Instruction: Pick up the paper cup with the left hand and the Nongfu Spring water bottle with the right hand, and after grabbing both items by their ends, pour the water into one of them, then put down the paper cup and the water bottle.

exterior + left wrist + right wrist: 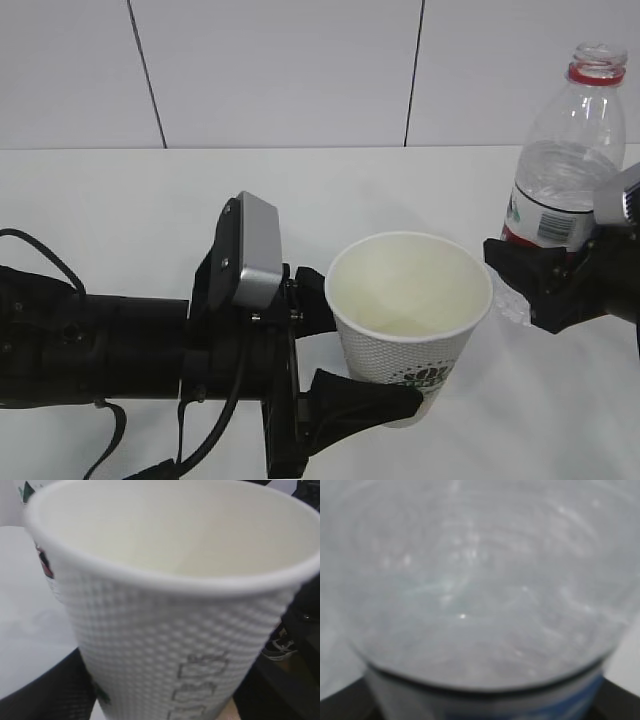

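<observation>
Exterior view sits at a slant above the table, facing the white panelled wall, close in on the paper cup; left hand enters left of the cup, right hand and water bottle right of it. Left wrist view is pressed almost against the paper cup, looking at its dimpled side and down over the rim. Right wrist view is right up against the water bottle, too blurred to read, probably facing its clear body above the label. Exterior and left wrist share the cup; exterior and right wrist share the bottle.
</observation>
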You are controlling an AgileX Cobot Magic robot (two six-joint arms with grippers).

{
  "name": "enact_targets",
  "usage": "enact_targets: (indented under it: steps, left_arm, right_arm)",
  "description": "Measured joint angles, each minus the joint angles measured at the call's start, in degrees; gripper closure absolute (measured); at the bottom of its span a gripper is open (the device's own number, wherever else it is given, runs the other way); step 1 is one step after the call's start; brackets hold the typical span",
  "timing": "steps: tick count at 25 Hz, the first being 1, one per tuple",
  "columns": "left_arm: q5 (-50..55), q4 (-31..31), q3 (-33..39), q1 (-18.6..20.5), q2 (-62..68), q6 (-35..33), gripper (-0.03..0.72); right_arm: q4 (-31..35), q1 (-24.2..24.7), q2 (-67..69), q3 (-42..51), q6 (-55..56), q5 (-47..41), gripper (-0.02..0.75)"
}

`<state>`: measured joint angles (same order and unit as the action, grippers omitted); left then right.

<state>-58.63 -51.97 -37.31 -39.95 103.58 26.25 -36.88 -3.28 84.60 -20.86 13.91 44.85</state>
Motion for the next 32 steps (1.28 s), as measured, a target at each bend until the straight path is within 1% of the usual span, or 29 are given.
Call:
enact_targets:
  steps: [5,17,21,32]
  left_arm:
    - [0.02,-1.15,0.00,0.00,0.00,0.00,0.118]
    - [0.01,-3.25,0.00,0.00,0.00,0.00,0.120]
    - [-0.33,-3.25,0.00,0.00,0.00,0.00,0.122]
    - [-0.05,0.89,0.00,0.00,0.00,0.00,0.124]
  right_arm:
    - [-0.40,0.00,0.00,0.00,0.00,0.36,0.244]
    - [-4.07,0.00,0.00,0.00,0.00,3.84,0.244]
    - [-6.30,0.00,0.00,-1.21,0.00,3.97,0.244]
    - [-10.85,0.00,0.00,-7.14,0.00,2.97,0.244]
